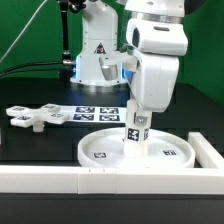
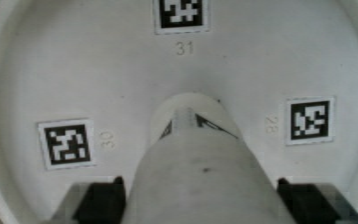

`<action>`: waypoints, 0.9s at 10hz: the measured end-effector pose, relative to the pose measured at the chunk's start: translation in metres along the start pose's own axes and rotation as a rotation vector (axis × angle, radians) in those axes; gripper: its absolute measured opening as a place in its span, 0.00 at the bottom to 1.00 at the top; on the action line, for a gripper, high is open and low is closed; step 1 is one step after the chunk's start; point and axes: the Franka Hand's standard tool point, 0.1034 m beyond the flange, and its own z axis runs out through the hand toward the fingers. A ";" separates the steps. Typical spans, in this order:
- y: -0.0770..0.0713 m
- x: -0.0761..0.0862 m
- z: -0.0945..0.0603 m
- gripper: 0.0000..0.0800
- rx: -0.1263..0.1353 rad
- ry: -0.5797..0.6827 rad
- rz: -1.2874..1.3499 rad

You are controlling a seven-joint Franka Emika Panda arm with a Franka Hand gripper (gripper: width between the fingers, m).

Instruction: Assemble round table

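The large rimmed round disc (image 1: 135, 152) lies flat on the black table at the front. My gripper (image 1: 136, 126) is shut on the short cylindrical post (image 1: 137, 131) and holds it upright over the middle of the disc, its lower end at or just above the disc's surface. In the wrist view the post (image 2: 197, 160) runs between my two black fingers (image 2: 101, 200) toward the disc (image 2: 87, 70), whose tags show around it. The flat cross-shaped piece (image 1: 37, 117) lies on the table at the exterior view's left, apart from the disc.
The long white wall (image 1: 110, 178) runs along the front edge and turns back at the exterior view's right (image 1: 208, 152). The marker board (image 1: 95, 112) lies behind the disc. The robot's base (image 1: 100, 62) stands at the back.
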 end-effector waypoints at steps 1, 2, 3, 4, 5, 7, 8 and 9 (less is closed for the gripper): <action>-0.001 0.000 0.000 0.51 0.009 -0.002 0.148; -0.002 0.001 0.000 0.51 0.011 -0.003 0.250; -0.002 0.001 0.000 0.51 0.011 -0.004 0.344; -0.002 0.001 0.000 0.51 0.011 -0.004 0.405; -0.002 0.001 0.000 0.51 0.011 -0.004 0.454; -0.002 0.001 0.000 0.51 0.011 -0.004 0.610; -0.002 0.002 0.000 0.51 0.017 0.001 0.757; -0.002 0.002 0.000 0.51 0.019 0.003 0.841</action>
